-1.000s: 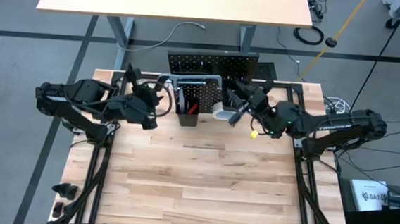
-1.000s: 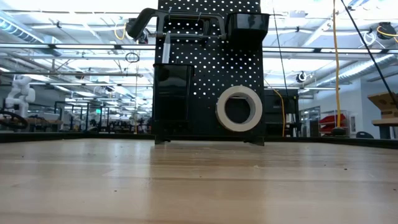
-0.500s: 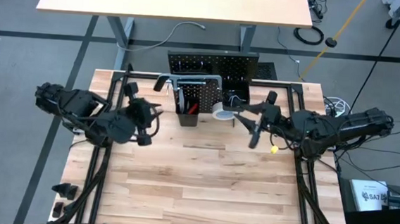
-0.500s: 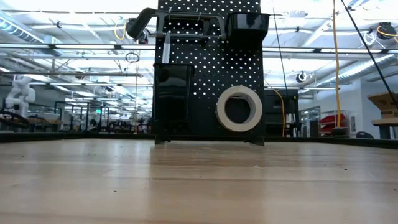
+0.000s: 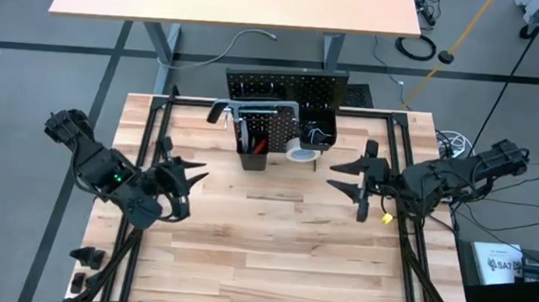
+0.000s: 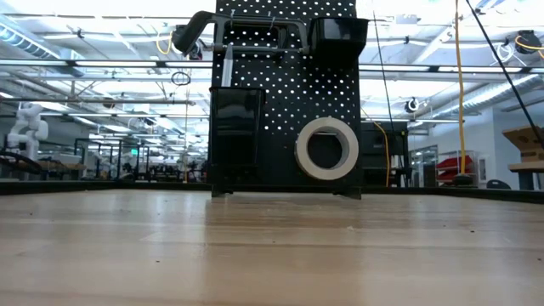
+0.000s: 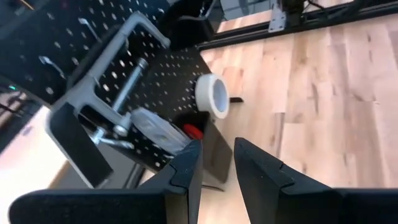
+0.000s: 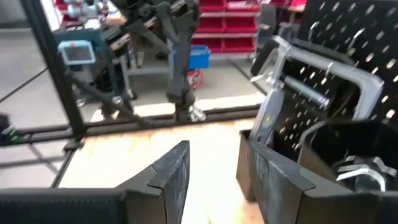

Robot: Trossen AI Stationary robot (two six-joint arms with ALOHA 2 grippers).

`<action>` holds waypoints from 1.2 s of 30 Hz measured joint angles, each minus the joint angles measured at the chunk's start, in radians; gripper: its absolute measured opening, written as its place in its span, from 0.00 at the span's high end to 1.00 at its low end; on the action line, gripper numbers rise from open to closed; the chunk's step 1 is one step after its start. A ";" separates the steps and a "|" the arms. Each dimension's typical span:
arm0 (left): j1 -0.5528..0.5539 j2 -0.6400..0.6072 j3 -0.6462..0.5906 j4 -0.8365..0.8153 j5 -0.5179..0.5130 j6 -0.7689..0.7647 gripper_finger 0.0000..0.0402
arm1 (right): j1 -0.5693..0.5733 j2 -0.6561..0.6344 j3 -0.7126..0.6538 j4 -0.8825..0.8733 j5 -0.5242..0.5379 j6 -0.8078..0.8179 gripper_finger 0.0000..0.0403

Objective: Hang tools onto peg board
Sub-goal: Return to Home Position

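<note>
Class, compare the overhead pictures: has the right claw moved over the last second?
Yes. The right claw has pulled back from the peg board, moving rightward and away from its front.

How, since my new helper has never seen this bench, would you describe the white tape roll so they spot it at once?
Find the black perforated peg board standing at the far edge of the wooden table. From the front, the tape roll hangs low on its right half, beside a tall black bin. It is the only white ring; its neighbours are black or grey.
</note>
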 joint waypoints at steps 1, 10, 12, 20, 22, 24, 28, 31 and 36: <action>-0.010 -0.022 -0.041 0.025 -0.001 -0.007 0.76 | 0.010 -0.004 0.000 -0.022 0.000 0.013 0.62; -0.071 -0.192 -0.388 0.400 -0.012 0.023 0.76 | 0.099 -0.008 0.000 -0.222 0.007 0.143 0.62; -0.076 -0.220 -0.450 0.466 -0.012 0.029 0.76 | 0.118 -0.007 0.000 -0.255 0.011 0.158 0.62; -0.082 -0.322 -0.665 0.663 -0.014 0.029 0.76 | 0.167 -0.073 -0.183 -0.130 0.029 0.165 0.62; -0.082 -0.346 -0.713 0.710 -0.014 0.030 0.76 | 0.167 -0.110 -0.267 -0.054 0.021 0.165 0.62; -0.082 -0.367 -0.757 0.770 -0.013 0.038 0.76 | 0.165 -0.148 -0.347 0.042 -0.008 0.161 0.62; -0.082 -0.409 -0.839 0.899 0.017 0.102 0.76 | 0.154 -0.216 -0.482 0.211 -0.052 0.138 0.62; -0.078 -0.446 -0.887 0.978 0.029 0.156 0.76 | 0.136 -0.262 -0.543 0.256 -0.052 0.135 0.62; -0.025 -0.514 -0.928 1.005 0.077 0.196 0.76 | 0.103 -0.332 -0.596 0.262 -0.052 0.137 0.62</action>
